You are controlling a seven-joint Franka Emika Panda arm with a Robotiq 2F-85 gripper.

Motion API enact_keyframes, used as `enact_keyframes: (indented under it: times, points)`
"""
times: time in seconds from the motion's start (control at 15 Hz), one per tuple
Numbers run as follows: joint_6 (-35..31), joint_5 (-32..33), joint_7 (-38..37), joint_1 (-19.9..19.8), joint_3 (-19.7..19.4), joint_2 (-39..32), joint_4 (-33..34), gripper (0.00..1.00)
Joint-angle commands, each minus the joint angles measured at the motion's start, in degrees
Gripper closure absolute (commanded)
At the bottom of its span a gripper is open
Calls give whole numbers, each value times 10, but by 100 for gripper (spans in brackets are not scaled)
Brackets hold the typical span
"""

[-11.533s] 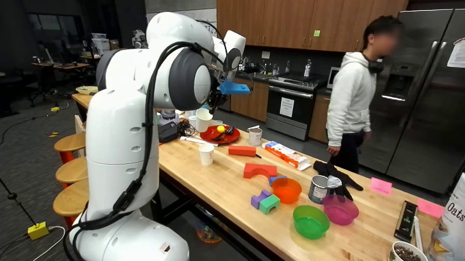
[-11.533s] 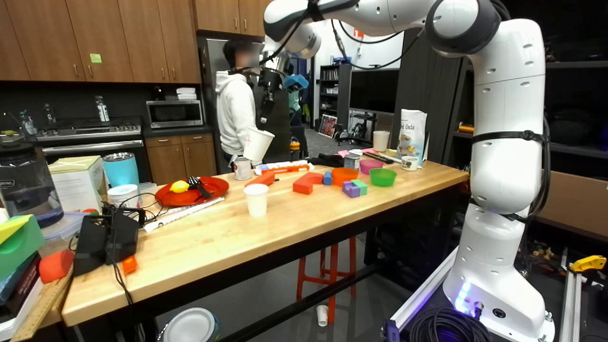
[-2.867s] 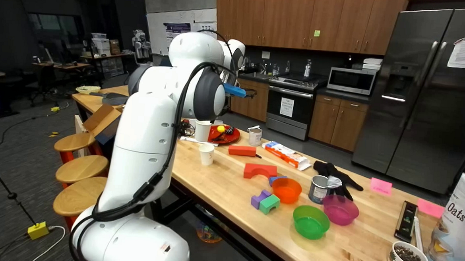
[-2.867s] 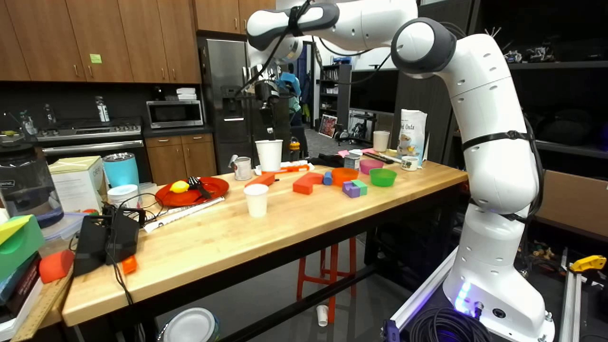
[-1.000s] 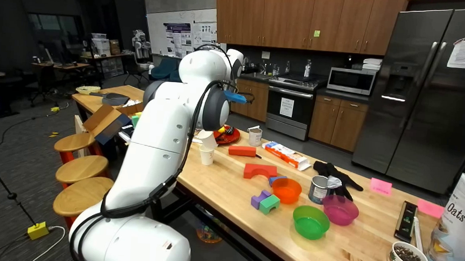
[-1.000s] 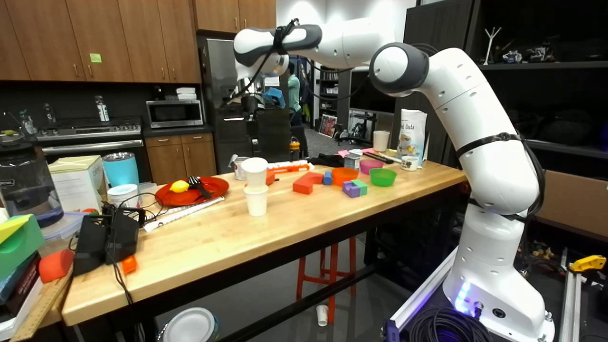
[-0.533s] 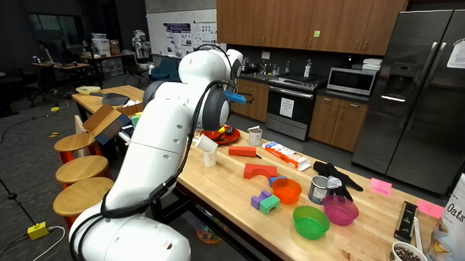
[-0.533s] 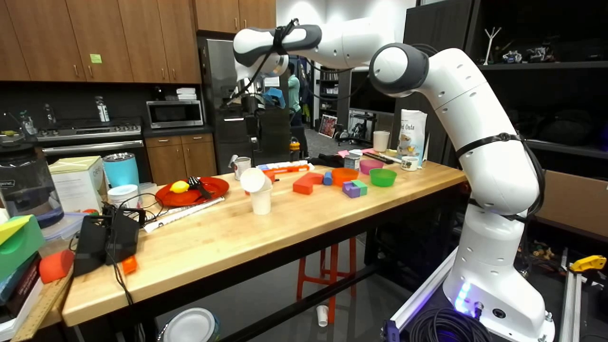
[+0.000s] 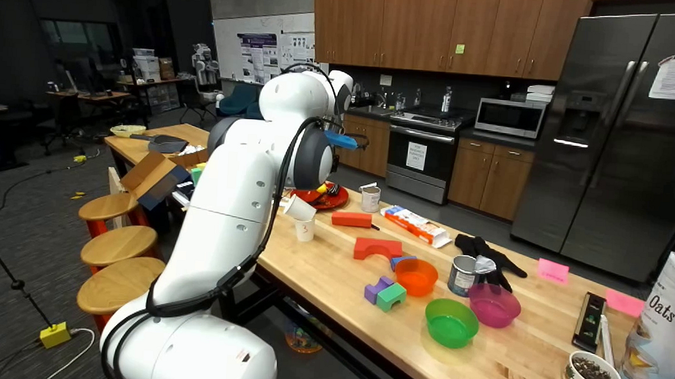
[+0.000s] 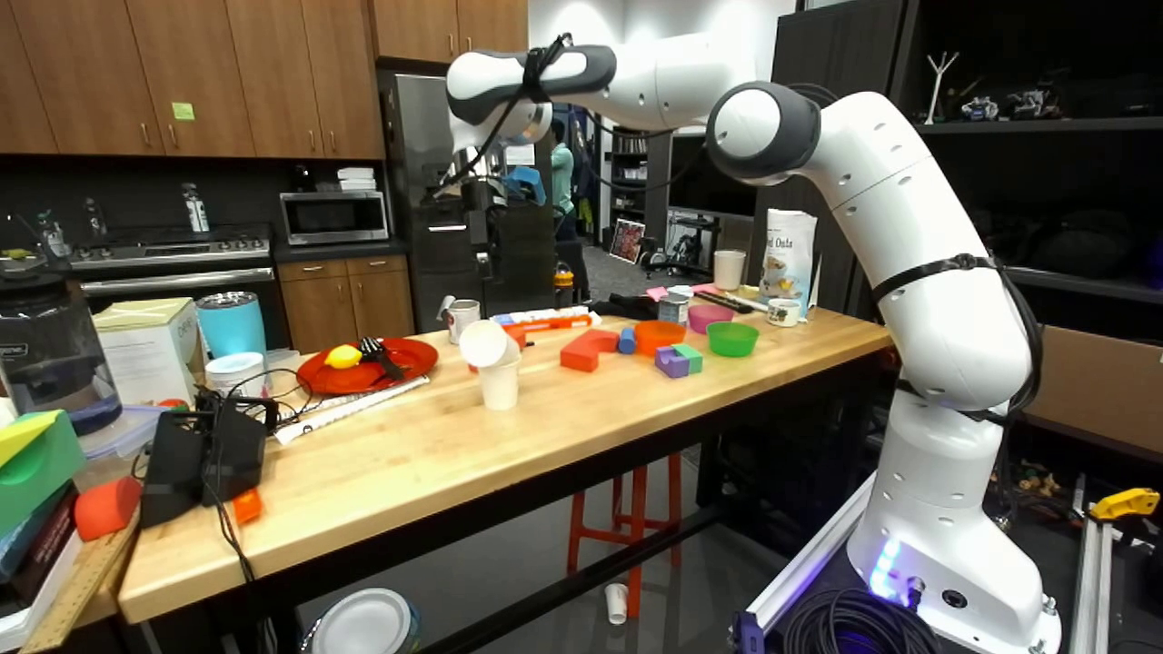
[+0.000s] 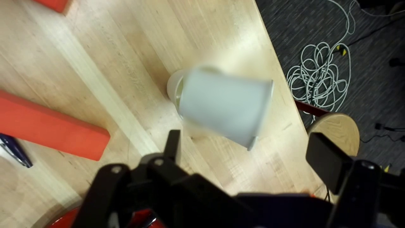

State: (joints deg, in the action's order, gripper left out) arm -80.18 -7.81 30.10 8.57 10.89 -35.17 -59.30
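Notably, the gripper [image 11: 248, 152] stands spread above the tilted cup [image 11: 224, 106], which could topple if nudged, being perched askew on the upright cup [image 10: 500, 389].

The white bag [image 9: 658, 339] reads "Oats", and the upright paper cup [image 9: 305, 230] bears a reddish "3".

My white, grey-jointed arm [image 10: 898, 200] arches high and forward, while my black two-fingered pincer [image 11: 245, 150] points down, jaws wide apart.
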Motion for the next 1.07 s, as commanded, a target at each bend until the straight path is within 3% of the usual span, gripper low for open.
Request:
enact_keyframes:
  times: [0.0, 0.4, 1.0]
  points:
    - [7, -4, -1, -2, 1, -3, 13, 0]
    - [-19, -15, 45, -4, 7, 7, 6, 0]
    - [-48, -15, 41, 0, 12, 41, -22, 0]
